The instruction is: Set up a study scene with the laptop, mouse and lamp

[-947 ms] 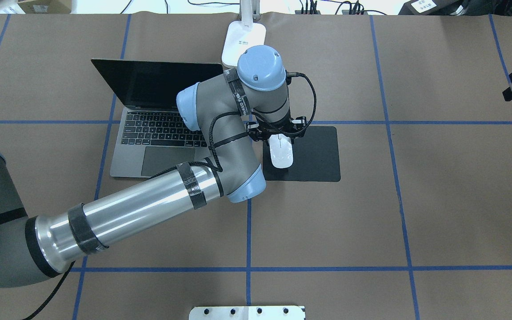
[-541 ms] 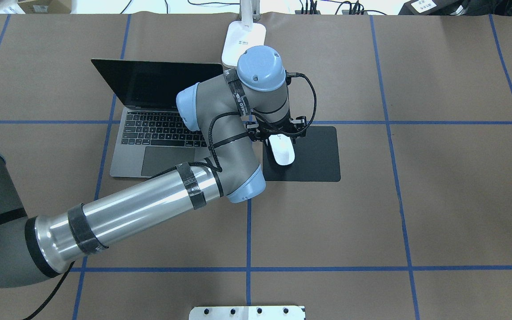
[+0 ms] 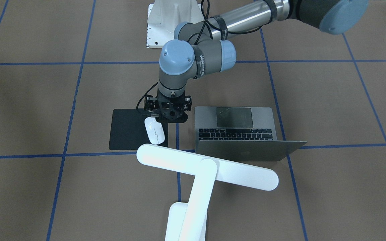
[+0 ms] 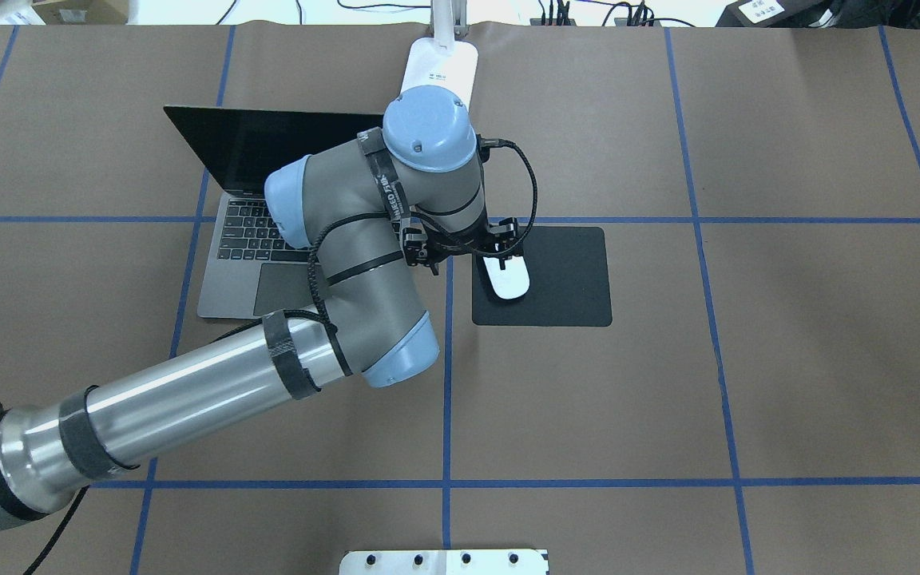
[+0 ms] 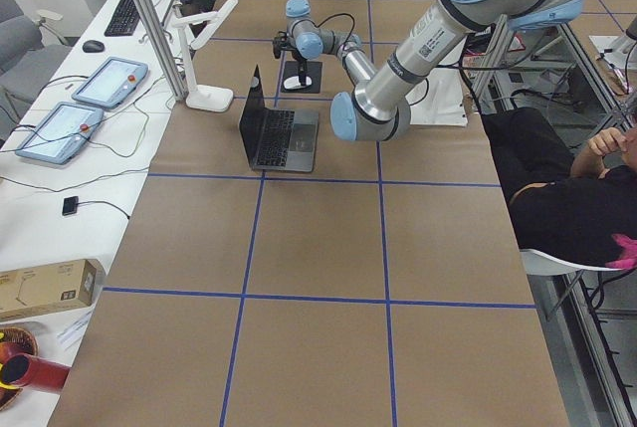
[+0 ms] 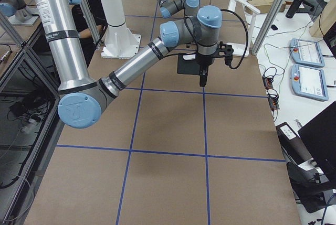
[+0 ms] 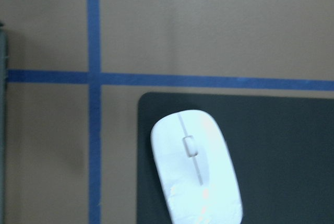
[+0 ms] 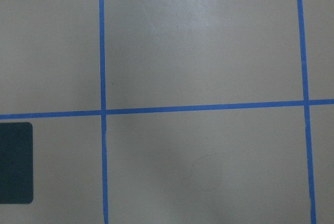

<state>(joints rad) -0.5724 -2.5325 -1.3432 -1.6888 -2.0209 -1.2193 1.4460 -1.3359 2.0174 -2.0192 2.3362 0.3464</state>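
The white mouse (image 4: 507,281) lies free on the left part of the black mat (image 4: 564,279), seen also in the front view (image 3: 155,132) and the left wrist view (image 7: 197,169). My left gripper (image 4: 464,243) hovers just left of the mouse's far end, open and empty (image 3: 168,113). The grey laptop (image 4: 240,235) stands open left of the mat (image 3: 236,129). The white lamp (image 3: 206,167) stands behind them, with its base (image 4: 440,68) at the table's far edge. My right gripper (image 6: 203,78) shows only in the exterior right view. It is open and empty.
The white bolted pedestal (image 3: 171,23) stands at the robot's side of the table (image 4: 444,561). A seated operator (image 5: 567,198) is beside the table. Touch panels (image 5: 109,84) lie on the side desk. Blue tape lines cross the brown table cover.
My left arm has pulled back to the left, off the mouse, which stays on the mat. The right gripper has left the overhead view's right edge.
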